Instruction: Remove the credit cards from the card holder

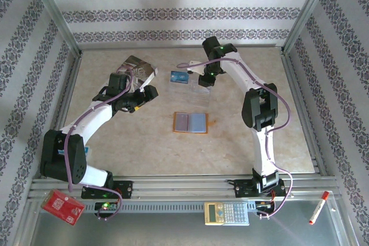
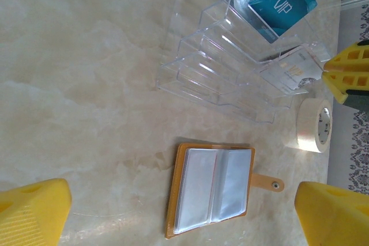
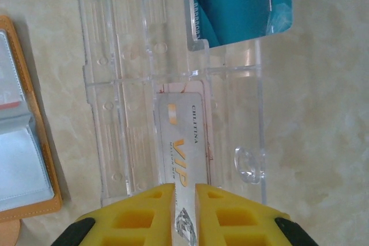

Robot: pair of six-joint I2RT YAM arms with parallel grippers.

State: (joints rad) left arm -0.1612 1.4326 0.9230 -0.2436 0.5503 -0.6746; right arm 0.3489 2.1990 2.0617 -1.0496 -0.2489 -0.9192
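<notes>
The orange card holder [image 1: 190, 123] lies open and flat at the middle of the surface [image 1: 115, 142], clear pockets up. At its 12 o'clock, just apart, stands a clear tiered stand [image 1: 193, 91]. A blue card [image 1: 180, 76] sits in the stand's far step, toward 11 o'clock. A pale card [image 3: 183, 142] rests in a lower step.

The right hand [image 1: 206, 80] hangs at the stand's 3 o'clock end, its yellow fingers [image 3: 144, 214] narrowly apart, with the pale card's end showing in the gap. I cannot tell whether they pinch it. The left hand [image 1: 141, 93], at the holder's 10 o'clock, is spread wide and holds nothing. A tape roll [image 2: 314, 125] stands beside the stand.
</notes>
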